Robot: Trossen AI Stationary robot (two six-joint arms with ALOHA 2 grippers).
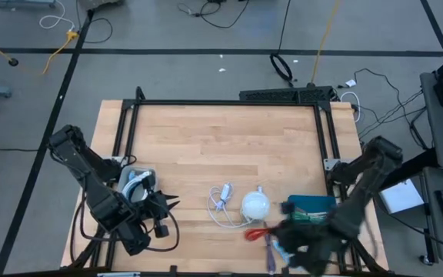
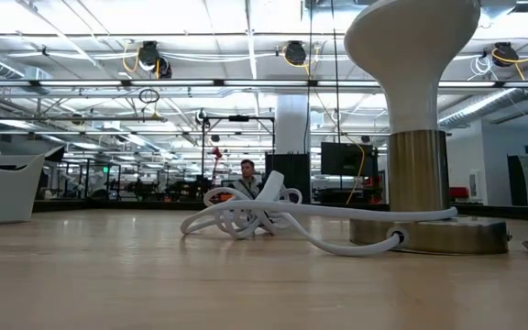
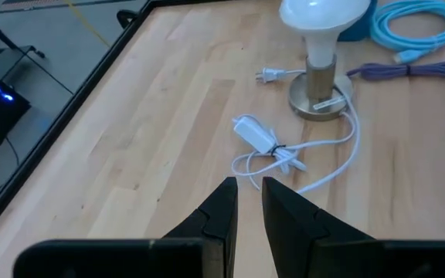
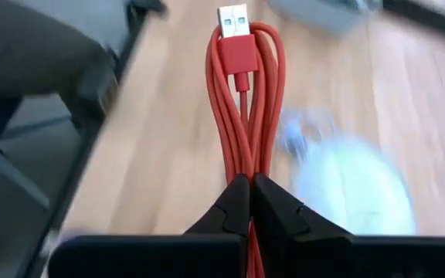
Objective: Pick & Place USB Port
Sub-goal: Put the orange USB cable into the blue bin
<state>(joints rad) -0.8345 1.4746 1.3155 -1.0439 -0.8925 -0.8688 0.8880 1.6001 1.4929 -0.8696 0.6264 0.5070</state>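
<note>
A red USB cable, coiled into a long bundle with its metal plug at the far end, sticks out of my right gripper, which is shut on it. In the high view this gripper is near the table's front edge, right of centre, and the red cable points left. At the front left my left gripper hangs over bare wood, a narrow gap between its fingers and nothing in it. My right gripper pinches the red cable's bundle of several strands between its two fingers, at the end away from the plug. The fingers lie along the strands. The bundle runs straight out past the fingertips, above the table.
A white lamp on a steel base stands at the front centre, its white cord and adapter lying to the left. A teal box, a light-blue cable coil and a purple cable lie nearby. A white bin sits left.
</note>
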